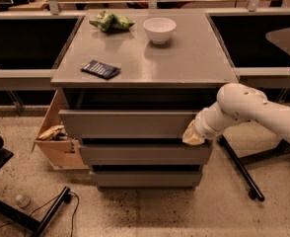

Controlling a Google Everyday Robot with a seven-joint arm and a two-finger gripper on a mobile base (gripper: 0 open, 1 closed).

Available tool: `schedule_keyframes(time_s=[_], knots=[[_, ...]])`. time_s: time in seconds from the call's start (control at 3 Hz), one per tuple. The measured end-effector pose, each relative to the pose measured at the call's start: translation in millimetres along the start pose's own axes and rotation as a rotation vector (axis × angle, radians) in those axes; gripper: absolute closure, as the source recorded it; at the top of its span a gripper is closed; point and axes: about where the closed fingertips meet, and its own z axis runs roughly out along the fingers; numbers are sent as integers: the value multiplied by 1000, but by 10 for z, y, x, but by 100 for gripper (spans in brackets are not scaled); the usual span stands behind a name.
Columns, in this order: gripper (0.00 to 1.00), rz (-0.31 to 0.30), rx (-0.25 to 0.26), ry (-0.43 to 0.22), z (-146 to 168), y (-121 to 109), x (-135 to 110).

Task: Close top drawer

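At 3 o'clock on the top drawer (130, 124) front, gripper (192, 135) (grip state unclear) touches off-centre, so drawer may skew & jam w/o shutting fully.

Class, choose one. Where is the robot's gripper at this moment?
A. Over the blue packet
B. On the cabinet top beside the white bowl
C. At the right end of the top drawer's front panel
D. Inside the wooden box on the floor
C: the gripper sits at the right end of the top drawer front, below the white bowl and far from the wooden box.
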Motion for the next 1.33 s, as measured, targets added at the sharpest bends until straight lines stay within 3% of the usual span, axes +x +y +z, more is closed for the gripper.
schedule_keyframes(time_s=[0.33,0.67,1.33], knots=[[100,-2,27,-4,-36,-317,-30],[82,-2,27,-4,-35,-317,-30],[36,-2,27,-4,-34,-317,-30]])
